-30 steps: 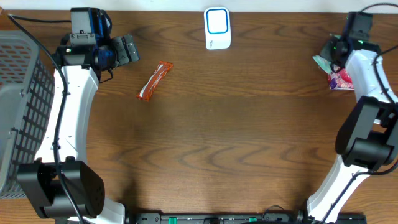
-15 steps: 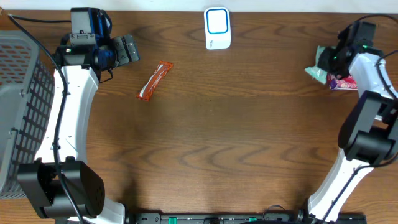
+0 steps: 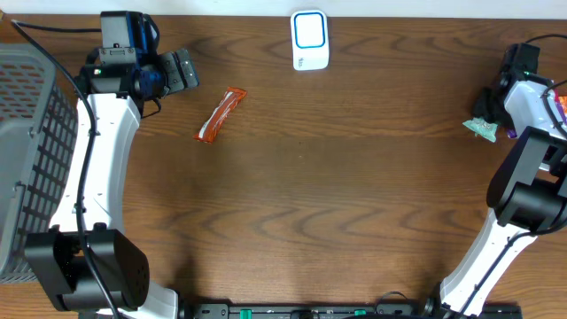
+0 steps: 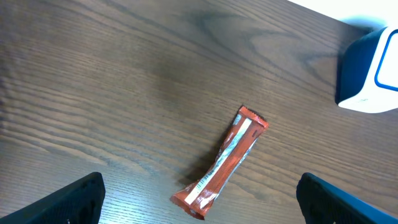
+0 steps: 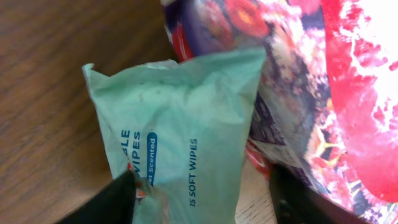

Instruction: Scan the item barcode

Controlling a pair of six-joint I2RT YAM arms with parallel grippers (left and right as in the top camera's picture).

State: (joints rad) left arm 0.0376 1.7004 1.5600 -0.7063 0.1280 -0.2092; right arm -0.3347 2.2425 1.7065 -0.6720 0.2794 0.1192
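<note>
An orange snack bar (image 3: pixel 220 114) lies on the wooden table, with a white barcode strip facing up (image 4: pixel 221 165). My left gripper (image 3: pixel 182 69) hovers just up and left of it, open (image 4: pixel 200 202), with nothing between its fingers. The white and blue scanner (image 3: pixel 310 40) stands at the back centre; its edge shows in the left wrist view (image 4: pixel 373 74). At the far right a green wipes pack (image 3: pixel 484 128) rests on the table. My right gripper (image 3: pixel 494 106) is over it, open (image 5: pixel 205 202); the pack (image 5: pixel 180 124) lies loose between the spread fingers.
A grey wire basket (image 3: pixel 27 133) fills the left edge. A colourful red and purple packet (image 5: pixel 298 81) lies against the wipes pack at the right table edge (image 3: pixel 560 106). My right arm stands along the right side.
My right arm has swung back right with the wipes pack, and its jaws have opened off the pack. The left arm and the snack bar have not moved.
</note>
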